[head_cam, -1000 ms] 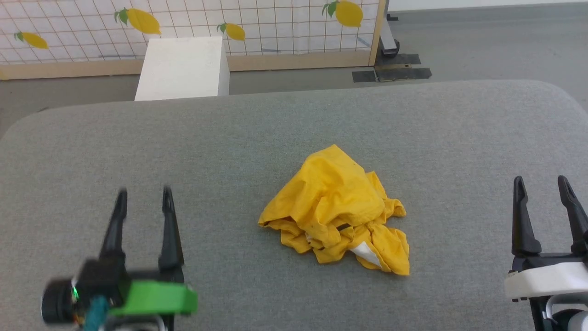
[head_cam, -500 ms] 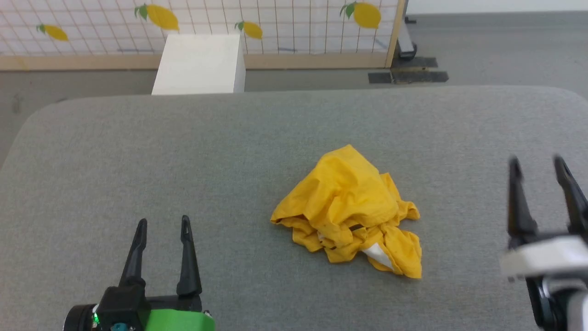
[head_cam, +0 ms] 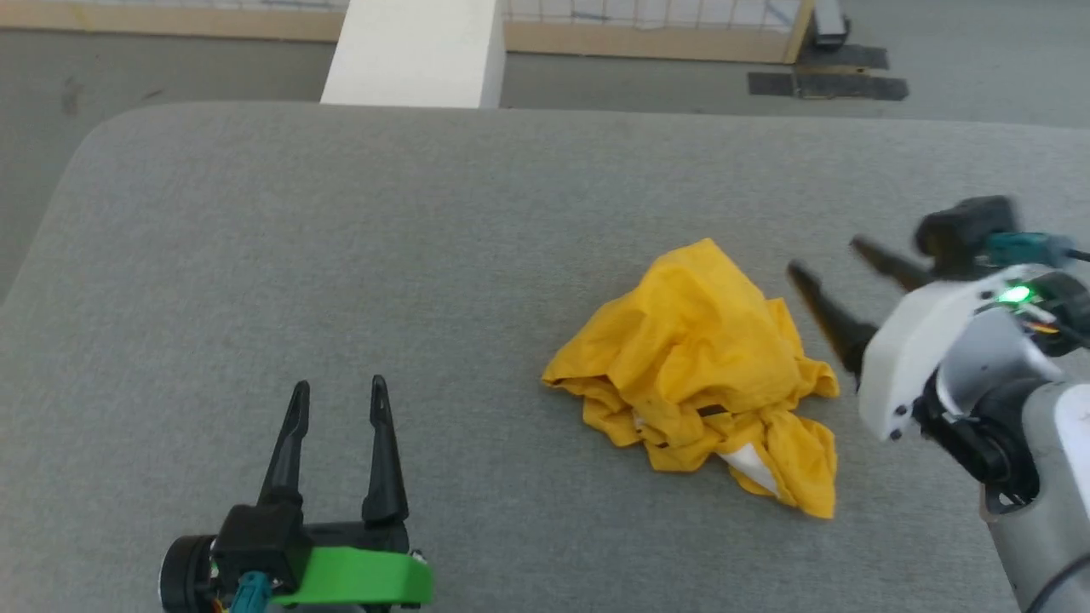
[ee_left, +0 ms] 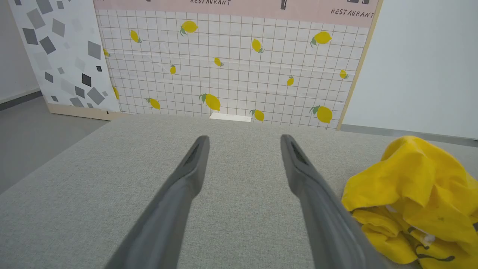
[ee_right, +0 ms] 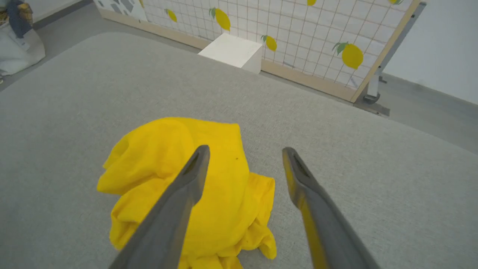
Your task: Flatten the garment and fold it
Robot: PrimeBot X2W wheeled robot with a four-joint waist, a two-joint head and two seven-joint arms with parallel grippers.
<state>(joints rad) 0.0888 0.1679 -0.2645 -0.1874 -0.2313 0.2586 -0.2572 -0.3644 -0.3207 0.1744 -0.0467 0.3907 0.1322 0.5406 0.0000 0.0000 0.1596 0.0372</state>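
Two pincers on station, both with fingers spread wide apart.

Shirt: one crumpled yellow heap on the grey bench, at about 4 o'clock from the middle of the head view. It peaks toward 12 o'clock, with loose folds bunched at 6 o'clock. A white patch shows at the heap's 5 o'clock edge.

Left pincer: at 7 o'clock in the head view, fingers pointing to 12, well apart from the shirt. In the left wrist view the shirt sits at 4 o'clock.

Right pincer: just beside the heap at its 2 o'clock, fingers aimed toward 10 o'clock. In the right wrist view one finger crosses in front of the shirt. I cannot tell whether it touches the cloth.

Beyond the bench at 12 o'clock: white box, lemon-print screen.
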